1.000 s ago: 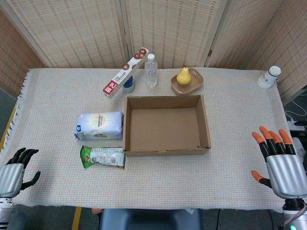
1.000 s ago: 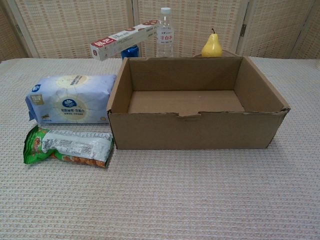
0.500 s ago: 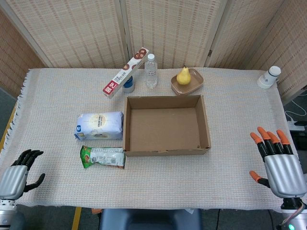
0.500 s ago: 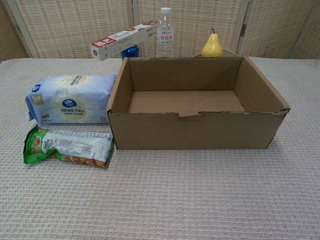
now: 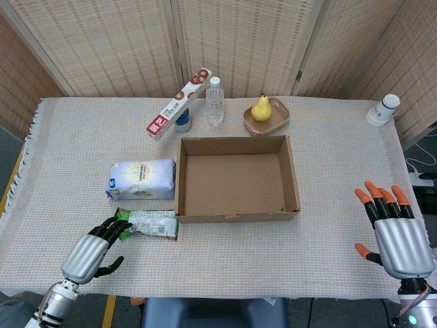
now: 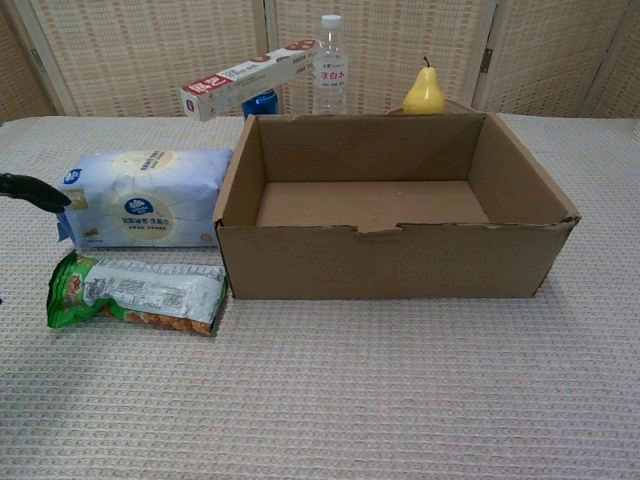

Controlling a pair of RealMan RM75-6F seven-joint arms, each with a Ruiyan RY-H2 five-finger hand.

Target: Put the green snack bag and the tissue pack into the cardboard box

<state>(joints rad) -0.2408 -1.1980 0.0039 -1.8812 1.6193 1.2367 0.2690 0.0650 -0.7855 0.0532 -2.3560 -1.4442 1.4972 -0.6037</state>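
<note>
The green snack bag (image 5: 149, 223) (image 6: 137, 293) lies flat on the cloth just left of the cardboard box (image 5: 295, 184) (image 6: 390, 262). Behind it lies the pale blue tissue pack (image 5: 142, 179) (image 6: 143, 197). The box stands open and empty. My left hand (image 5: 91, 253) hovers open near the front edge, its dark fingertips (image 5: 117, 225) reaching over the bag's left end; in the chest view only one dark fingertip (image 6: 30, 190) shows at the left edge. My right hand (image 5: 397, 236) stays open at the front right, far from the box, orange-tipped fingers up.
Behind the box stand a long red-and-white carton (image 5: 178, 103) propped on a blue can (image 5: 182, 121), a water bottle (image 5: 215, 101) and a yellow pear (image 5: 261, 108) on a brown dish (image 5: 276, 117). A white jar (image 5: 382, 110) sits at the far right.
My left hand has swung from the front left corner rightward, up to the snack bag's left end. The right hand has barely drifted.
</note>
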